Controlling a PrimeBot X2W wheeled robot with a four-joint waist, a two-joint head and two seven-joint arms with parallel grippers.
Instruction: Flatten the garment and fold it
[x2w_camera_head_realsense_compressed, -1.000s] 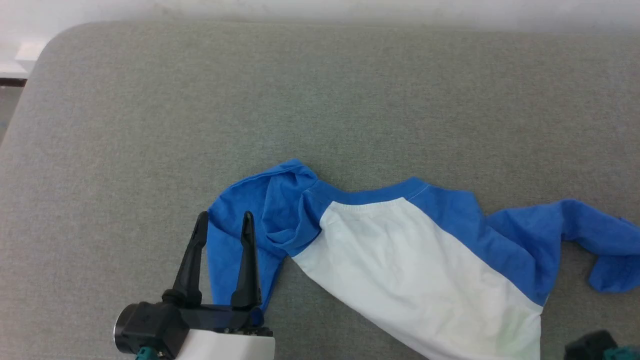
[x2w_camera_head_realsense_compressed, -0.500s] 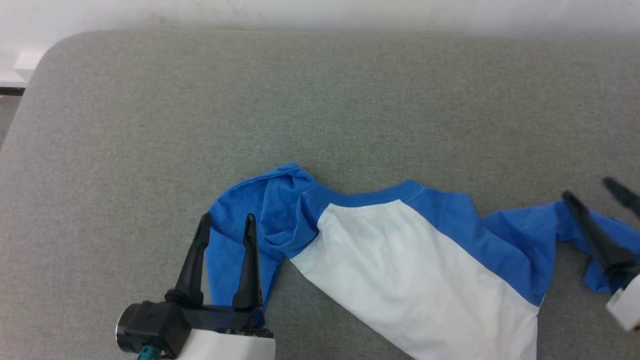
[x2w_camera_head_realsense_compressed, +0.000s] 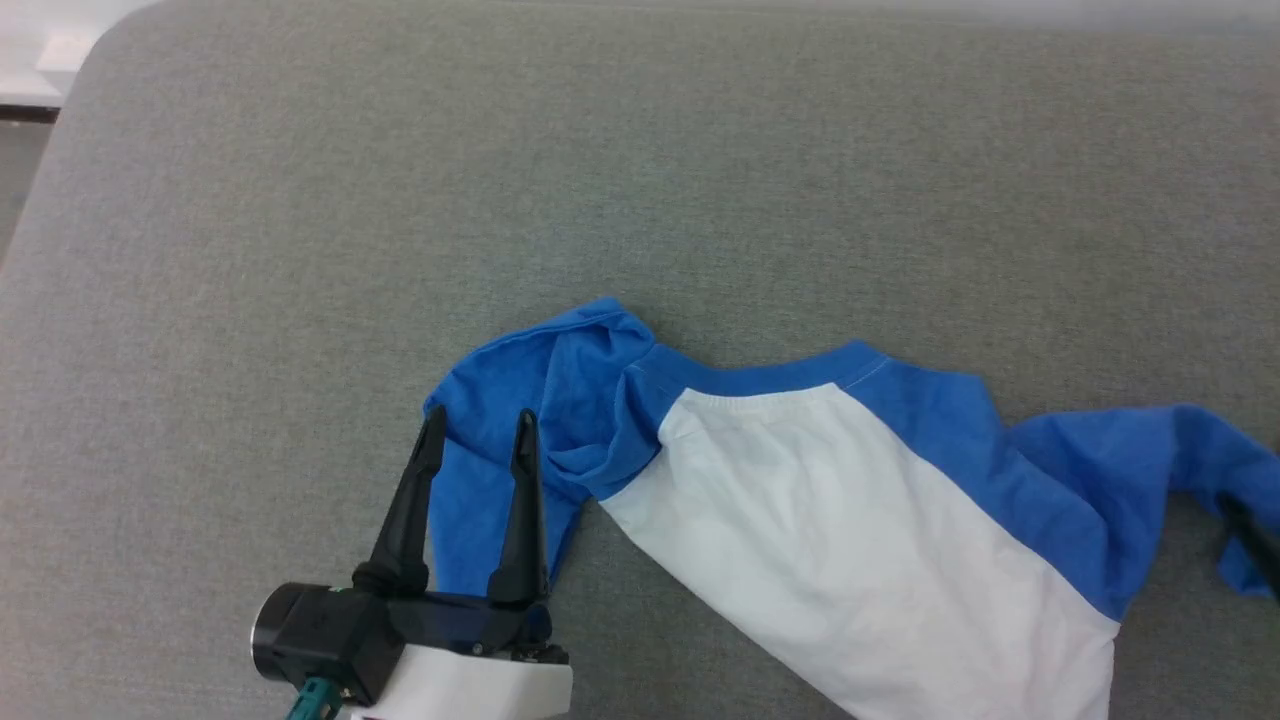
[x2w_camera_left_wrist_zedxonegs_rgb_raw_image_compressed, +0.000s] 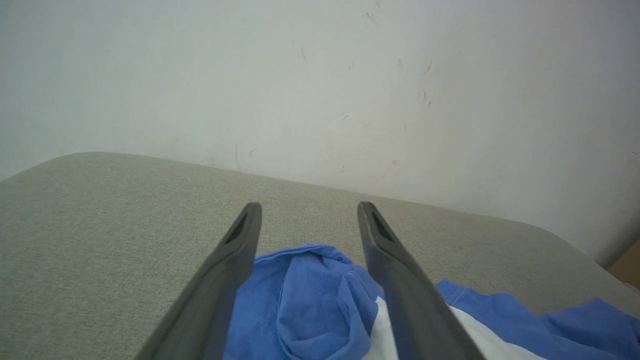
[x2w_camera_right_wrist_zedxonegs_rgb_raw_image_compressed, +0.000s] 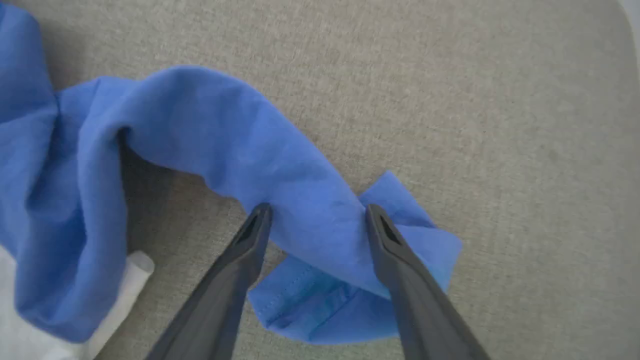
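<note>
While wide apart above the garment (x2w_camera_head_realsense_compressed: 850, 500), left hand (x2w_camera_head_realsense_compressed: 479, 413) and right hand (x2w_camera_right_wrist_zedxonegs_rgb_raw_image_compressed: 317, 207) both empty, each over a blue sleeve.

Can't make out any text, labels, logos or numbers anywhere; the shirt (x2w_camera_head_realsense_compressed: 850, 520) looks plain too.

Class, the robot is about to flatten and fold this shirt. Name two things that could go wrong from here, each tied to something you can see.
1. The right pincer stands open astride the twisted sleeve near its cuff; closing there may pinch several layers and lock the twist in.
2. The bunched sleeve lies folded on itself by the open left pincer; a grab might catch the fold, leaving the garment creased.
</note>
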